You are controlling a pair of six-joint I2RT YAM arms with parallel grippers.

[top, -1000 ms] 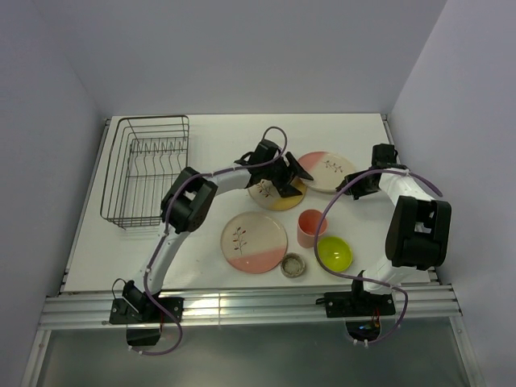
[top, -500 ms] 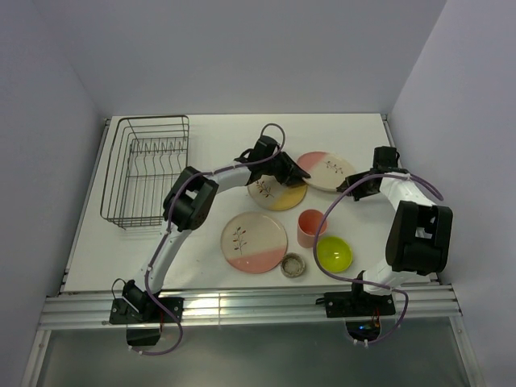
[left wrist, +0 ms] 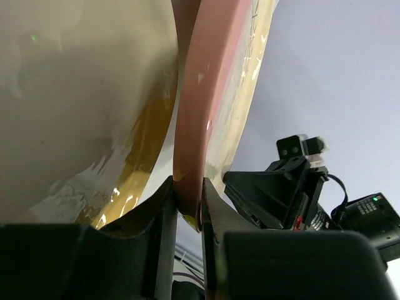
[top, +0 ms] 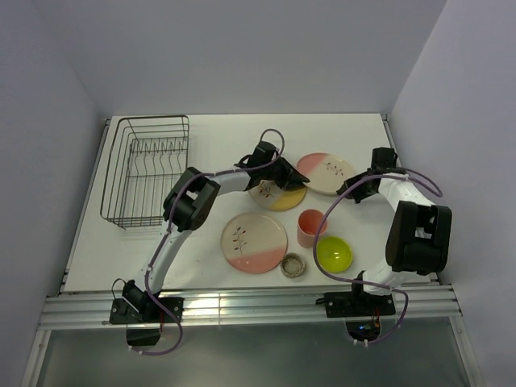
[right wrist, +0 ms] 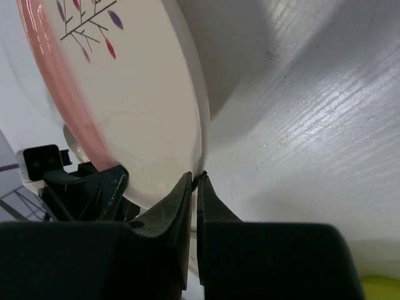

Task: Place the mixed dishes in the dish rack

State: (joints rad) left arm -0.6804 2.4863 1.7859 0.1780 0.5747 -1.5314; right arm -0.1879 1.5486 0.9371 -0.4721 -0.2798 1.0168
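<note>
The left gripper (left wrist: 186,209) is clamped on the pink rim of the far plate (top: 325,172); the right gripper (right wrist: 195,187) pinches its opposite edge. Pickup step, I think; next comes lifting it together toward the dish rack (top: 147,169), far left

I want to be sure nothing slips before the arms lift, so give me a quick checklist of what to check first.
1. Left gripper shut on the far pink plate rim: ok.
2. Right gripper shut on the same plate's opposite edge: ok.
3. Yellow plate free of the pink plate: cannot tell, they overlap.
4. Dish rack holds no dishes yet: ok.
5. Salmon cup and green bowl away from both grippers: ok.
</note>
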